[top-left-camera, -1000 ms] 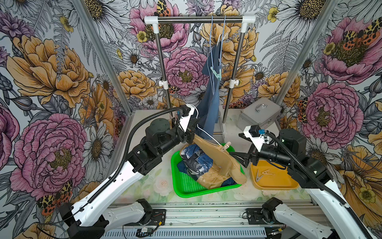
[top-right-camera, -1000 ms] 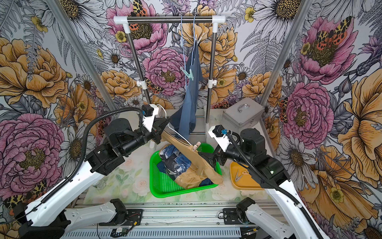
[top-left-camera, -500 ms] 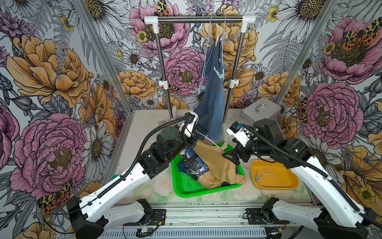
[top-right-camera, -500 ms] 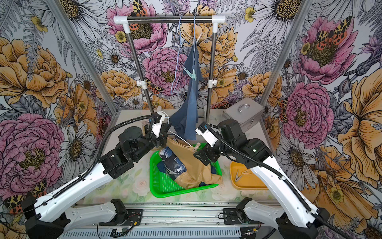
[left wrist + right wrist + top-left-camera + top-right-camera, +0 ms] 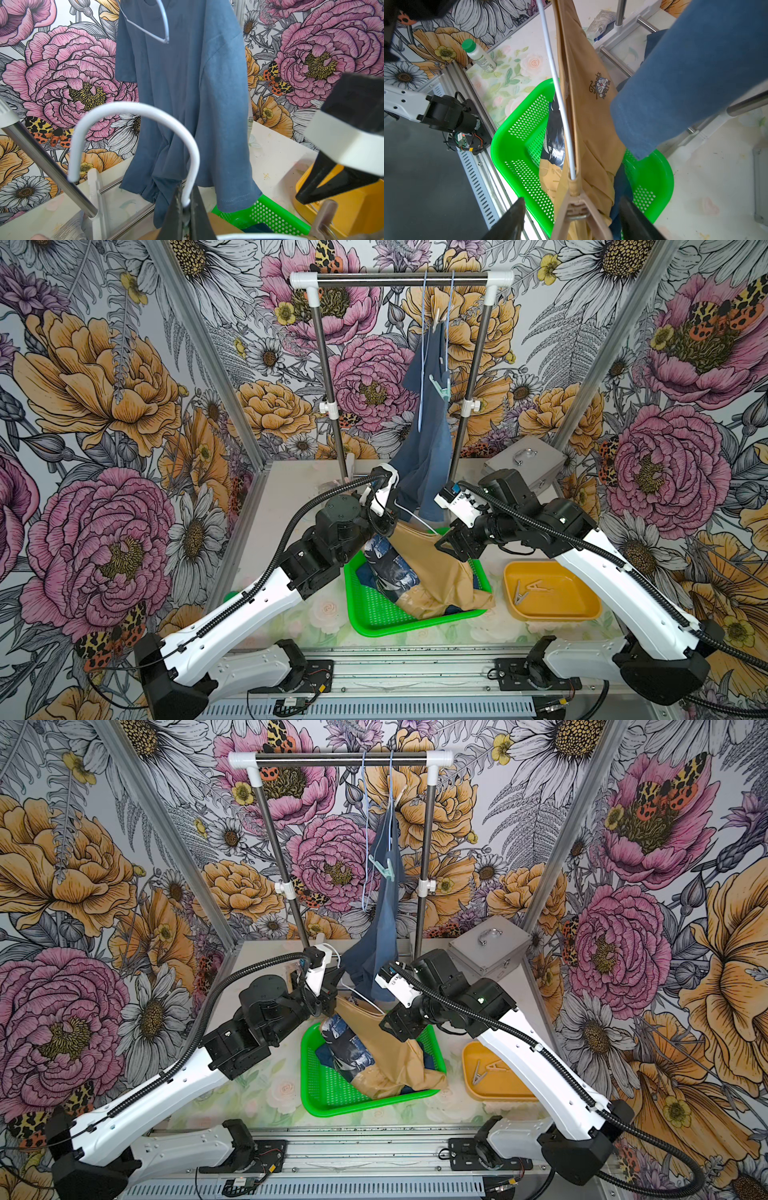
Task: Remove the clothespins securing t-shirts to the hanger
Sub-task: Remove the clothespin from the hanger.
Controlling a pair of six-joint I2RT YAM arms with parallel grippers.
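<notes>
My left gripper (image 5: 185, 204) is shut on the hook of a white hanger (image 5: 145, 112) and holds it over the green basket (image 5: 374, 618). A tan t-shirt (image 5: 432, 568) hangs from that hanger. A beige clothespin (image 5: 578, 209) pins the shirt to the hanger's wire end. My right gripper (image 5: 572, 199) is open, a finger on each side of the pin's splayed prongs, not touching them. A slate blue t-shirt (image 5: 428, 456) hangs on the rail with a mint green clothespin (image 5: 440, 386) on it. A dark navy printed shirt (image 5: 386, 564) lies in the basket.
The metal rail (image 5: 399, 277) and its two posts stand at the back. A yellow tray (image 5: 552, 614) on the right holds loose clothespins (image 5: 525, 591). A grey metal case (image 5: 523, 460) sits back right. A green-capped white bottle (image 5: 479, 56) lies by the left frame.
My right arm swung from the yellow tray toward the tan shirt, and its jaws have narrowed around the beige clothespin. My left arm lowered the hanger a little over the basket.
</notes>
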